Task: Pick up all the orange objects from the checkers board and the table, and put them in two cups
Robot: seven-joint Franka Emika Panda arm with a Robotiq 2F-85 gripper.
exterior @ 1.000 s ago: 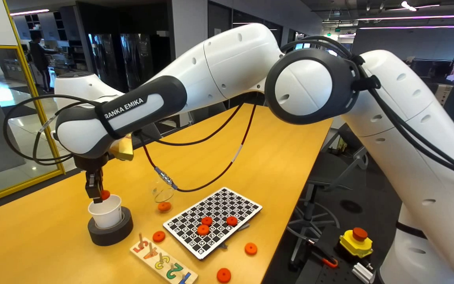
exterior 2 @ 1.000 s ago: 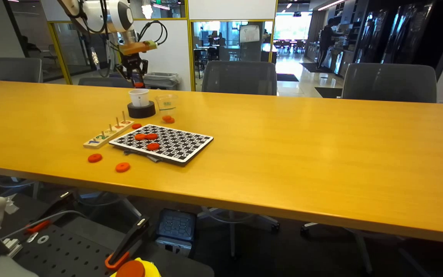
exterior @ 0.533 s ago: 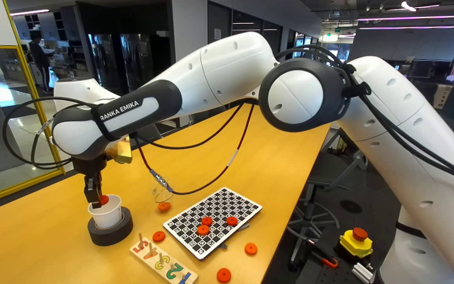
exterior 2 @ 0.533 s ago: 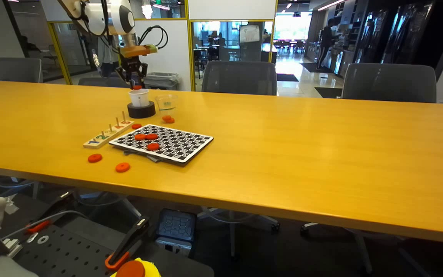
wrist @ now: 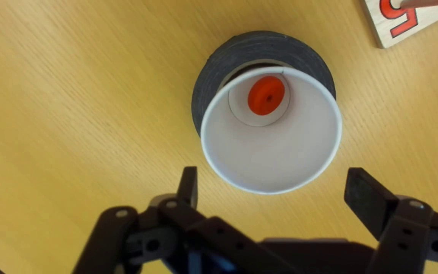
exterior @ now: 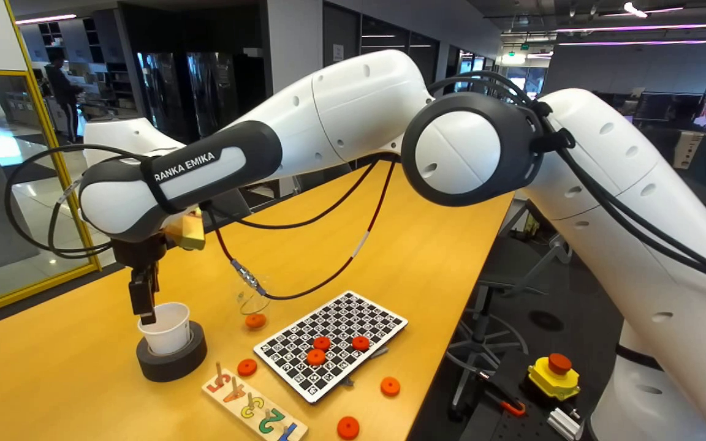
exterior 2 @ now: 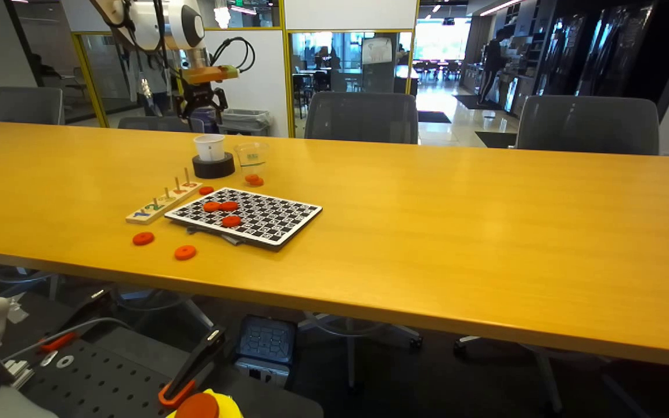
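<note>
The task looks roughly a third done. In the wrist view an orange piece point(wrist: 266, 96) lies on the bottom of the white cup point(wrist: 272, 152), and the end effector point(wrist: 271, 186) hangs by that cup's rim, its jaws spread wide with nothing held, so this piece can be judged delivered. In an exterior view two more orange pieces point(exterior 2: 254, 180) appear to rest low inside the clear cup point(exterior 2: 251, 154), beside the white cup on its right. Six seem left: three board pieces point(exterior 2: 231, 221) toward the left of the checkers board point(exterior 2: 276, 212), and three loose pieces point(exterior 2: 185, 252) on the bench point(exterior 2: 456, 232), one beside the far end of the numbered strip point(exterior 2: 163, 204), two out at the near left. Only the wrist view looks down onto the white cup's bottom; in both exterior views its wall hides the piece. The wrist view, in turn, leaves out the board, the clear cup and every loose piece. In an exterior view a single orange lump point(exterior: 255, 321) is all that can be made out at the clear cup, and the fingers point(exterior: 143, 300) there line up, so their spread cannot be read.
</note>
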